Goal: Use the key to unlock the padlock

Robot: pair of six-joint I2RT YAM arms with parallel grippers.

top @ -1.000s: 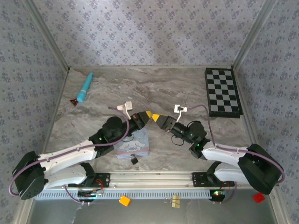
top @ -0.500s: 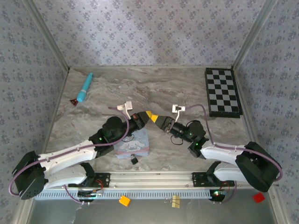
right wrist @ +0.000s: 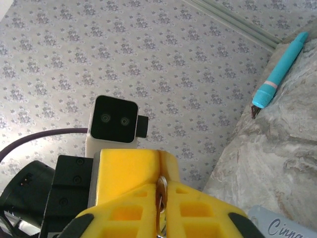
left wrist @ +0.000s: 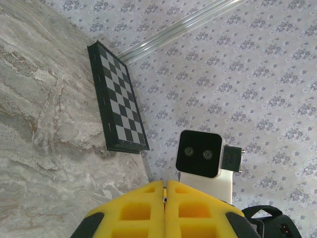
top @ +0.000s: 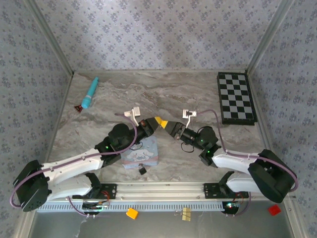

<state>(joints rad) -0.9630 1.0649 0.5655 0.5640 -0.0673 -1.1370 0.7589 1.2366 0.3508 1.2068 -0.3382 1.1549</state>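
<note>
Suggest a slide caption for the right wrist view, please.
Right claw pinches a small silvery metal piece, facing the left arm's white wrist camera; slim teal pen beyond.

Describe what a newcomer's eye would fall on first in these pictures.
First, the yellow-tipped left gripper and right gripper, set nose to nose at mid-table, the right pinching a silvery metal piece. Next, the black-and-grey chequered board at the far right and the teal pen at the far left.
</note>
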